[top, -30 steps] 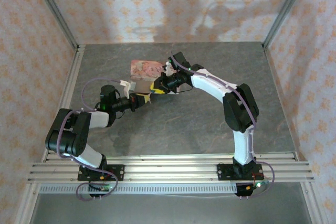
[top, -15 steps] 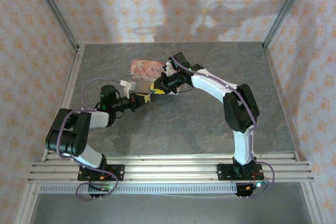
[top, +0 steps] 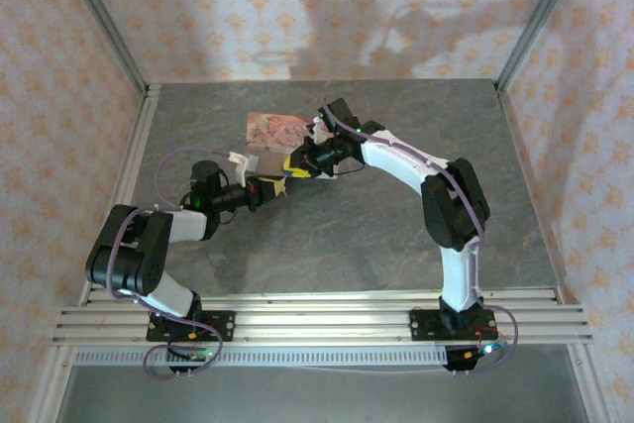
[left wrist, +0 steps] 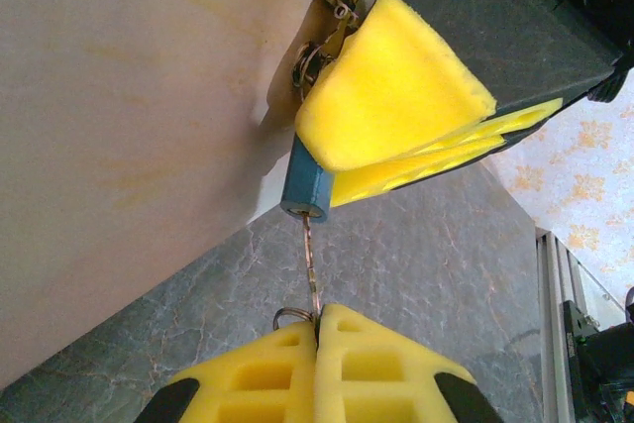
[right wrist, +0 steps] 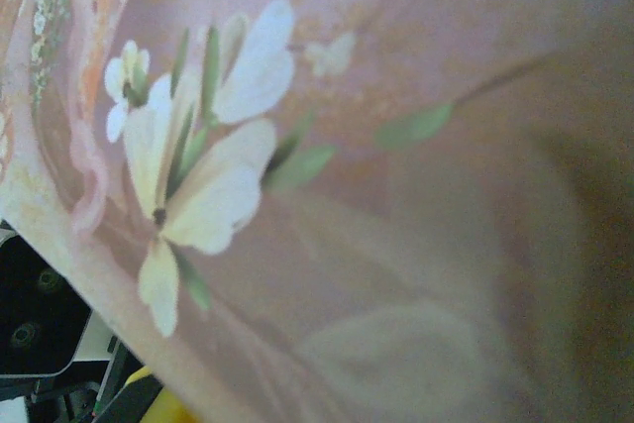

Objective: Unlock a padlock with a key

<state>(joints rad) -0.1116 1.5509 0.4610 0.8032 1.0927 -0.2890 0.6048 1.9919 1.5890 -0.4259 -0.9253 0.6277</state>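
Observation:
The small blue padlock (left wrist: 305,185) hangs by its thin metal shackle (left wrist: 315,58) from the hasp of the pink tin (top: 275,130). My right gripper (top: 297,162) is shut on the padlock, whose body is squeezed between its yellow pads (left wrist: 396,106). The thin silvery key (left wrist: 312,260) runs straight up into the keyhole on the padlock's underside. My left gripper (left wrist: 319,319) is shut on the key's head, with a small key ring (left wrist: 287,316) sticking out beside the foam. In the top view the left gripper (top: 269,187) sits just below and left of the right one.
The tin's pale side wall (left wrist: 129,116) covers the left of the left wrist view, and its flower-printed lid (right wrist: 297,195) is very close to the right wrist camera. Grey stone-patterned table (top: 347,235) lies around, with patterned walls and metal rails at its edges.

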